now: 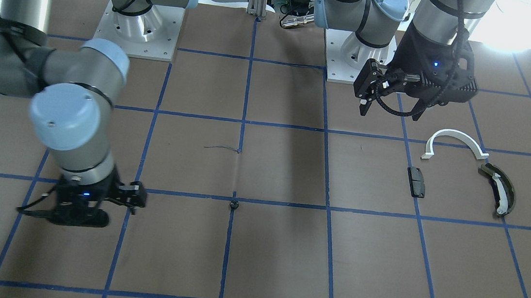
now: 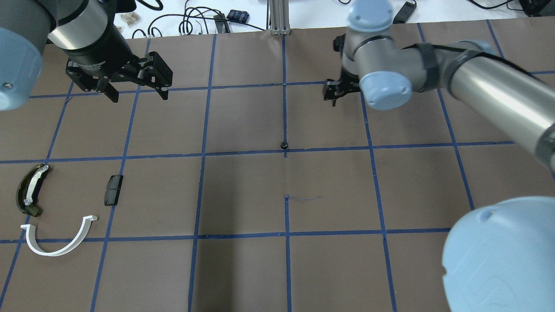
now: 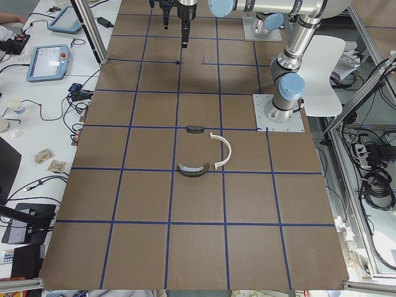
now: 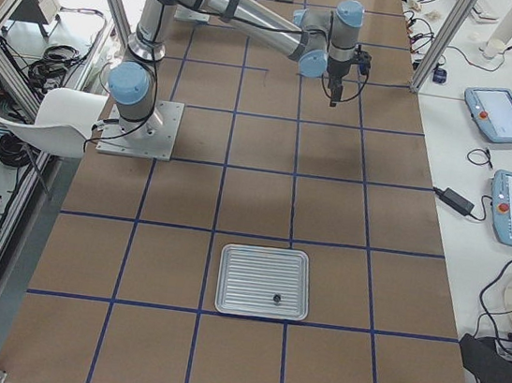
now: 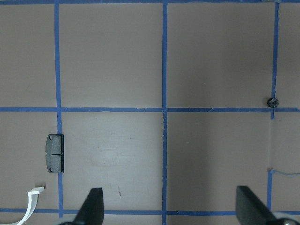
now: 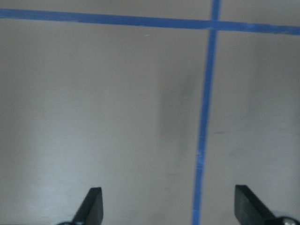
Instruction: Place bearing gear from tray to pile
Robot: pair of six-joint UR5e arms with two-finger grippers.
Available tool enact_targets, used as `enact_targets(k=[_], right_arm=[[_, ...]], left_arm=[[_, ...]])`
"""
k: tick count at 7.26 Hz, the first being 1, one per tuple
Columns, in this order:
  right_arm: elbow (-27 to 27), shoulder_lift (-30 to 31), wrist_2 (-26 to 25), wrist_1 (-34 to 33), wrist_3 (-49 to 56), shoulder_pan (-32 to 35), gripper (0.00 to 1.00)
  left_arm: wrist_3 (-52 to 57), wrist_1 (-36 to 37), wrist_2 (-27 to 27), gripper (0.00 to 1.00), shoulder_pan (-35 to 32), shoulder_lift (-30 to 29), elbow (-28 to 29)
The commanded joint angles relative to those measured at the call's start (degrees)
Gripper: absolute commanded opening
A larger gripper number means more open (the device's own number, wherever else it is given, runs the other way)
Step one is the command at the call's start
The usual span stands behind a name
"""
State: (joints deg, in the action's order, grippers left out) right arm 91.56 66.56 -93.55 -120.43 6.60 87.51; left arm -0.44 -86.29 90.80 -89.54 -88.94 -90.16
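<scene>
A small black bearing gear (image 1: pixel 234 205) lies on the table's centre tape line, also in the overhead view (image 2: pixel 283 144) and left wrist view (image 5: pixel 271 101). The silver tray (image 4: pixel 250 271) shows only in the exterior right view, with a small dark part (image 4: pixel 275 298) in it. The pile is a white half-ring (image 2: pixel 56 245), an olive curved piece (image 2: pixel 29 190) and a black block (image 2: pixel 113 190). My left gripper (image 2: pixel 139 96) is open and empty, above the table beyond the pile. My right gripper (image 2: pixel 334 93) is open and empty over bare table, right of and beyond the gear.
Brown table cover with a blue tape grid. Arm bases (image 1: pixel 136 24) stand at the robot's edge. A thin loose thread (image 2: pixel 303 198) lies near the centre. Tablets and cables (image 4: pixel 503 111) lie on the side bench.
</scene>
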Motion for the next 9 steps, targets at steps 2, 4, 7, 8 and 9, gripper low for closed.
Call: enact_targets(k=[2, 4, 7, 8, 9], right_arm=[[0.1, 2.3, 0.6, 2.2, 33.5, -25.7, 1.0], [-0.4, 0.3, 0.6, 1.5, 55.3, -38.6, 1.0], [-5.0, -9.5, 6.4, -6.0, 66.3, -49.5, 0.99], [-6.6, -13.1, 6.4, -6.3, 68.8, -51.0, 0.96], [-7.5, -14.3, 6.4, -6.5, 69.8, -52.0, 0.96]], left_arm=[[-7.0, 3.8, -3.1, 1.0, -3.2, -5.6, -0.2], [-12.7, 15.8, -3.3, 1.0, -10.7, -15.0, -0.1], [-22.3, 27.2, -3.3, 1.0, -18.6, -27.4, 1.2], [-23.4, 29.4, -3.2, 1.0, -20.7, -31.3, 2.5], [-24.2, 30.5, -2.5, 1.0, -22.1, -34.1, 3.6]])
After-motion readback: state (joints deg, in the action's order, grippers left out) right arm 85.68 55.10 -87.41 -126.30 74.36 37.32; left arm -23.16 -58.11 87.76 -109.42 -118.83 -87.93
